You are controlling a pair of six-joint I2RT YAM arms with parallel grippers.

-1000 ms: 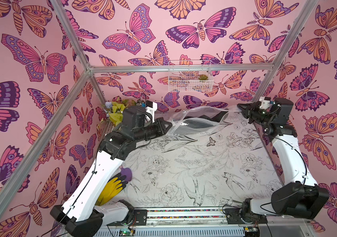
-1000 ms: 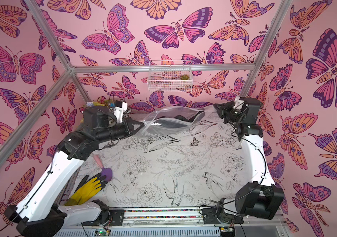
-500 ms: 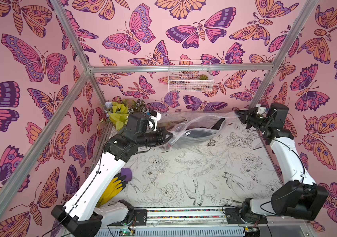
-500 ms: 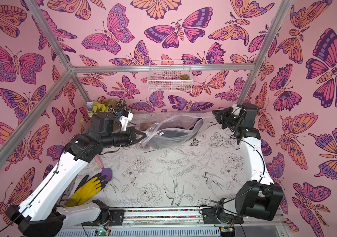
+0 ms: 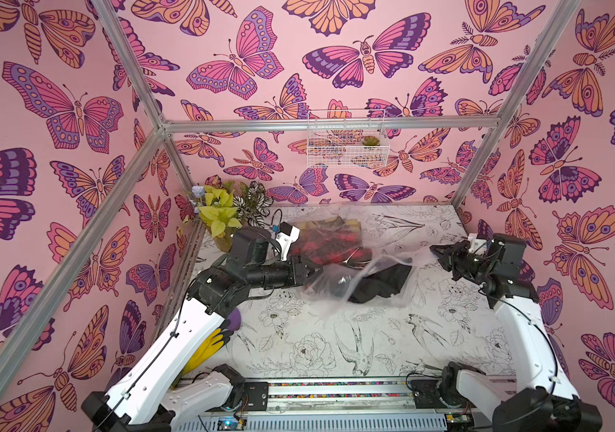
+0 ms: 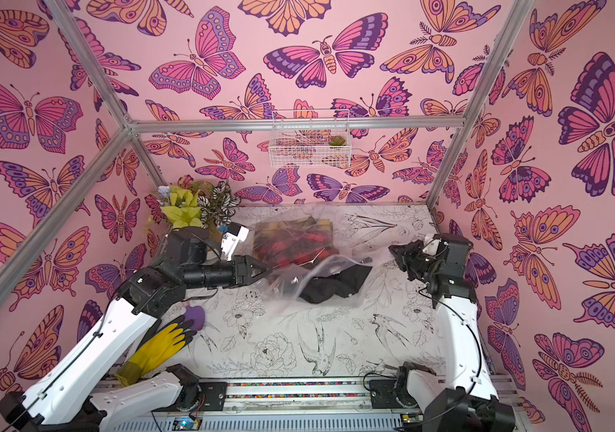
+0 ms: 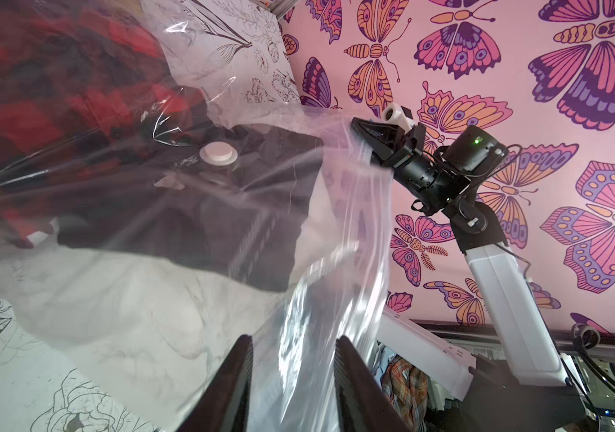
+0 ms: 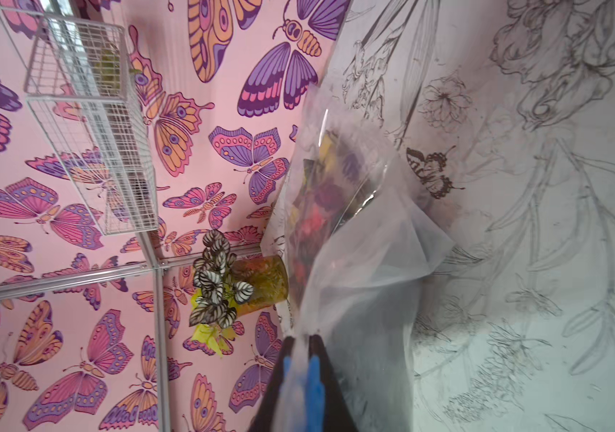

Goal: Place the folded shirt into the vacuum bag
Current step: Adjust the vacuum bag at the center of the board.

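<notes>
Bag slumped, my left jaws parted, my right ones clamped.
Since a second ago the large clear crinkly plastic vacuum bag (image 5: 335, 295) has dropped from its stretch along the far edge into a heap mid-table, and my left gripper (image 5: 315, 270) has opened. In both top views the folded red-and-black plaid shirt lies under the bag's film, though I cannot tell whether it is fully inside. The bag's own black panel sits just this side of it, and my right gripper (image 6: 392, 251) pinches the bag's right end. My left wrist view shows my jaws apart with loose film running between them, ungripped, and the round white valve disc (image 7: 219, 153) on the bag's black panel. My right wrist view shows my fingers closed on the bag's edge at the small blue slider clip (image 8: 313, 377).
</notes>
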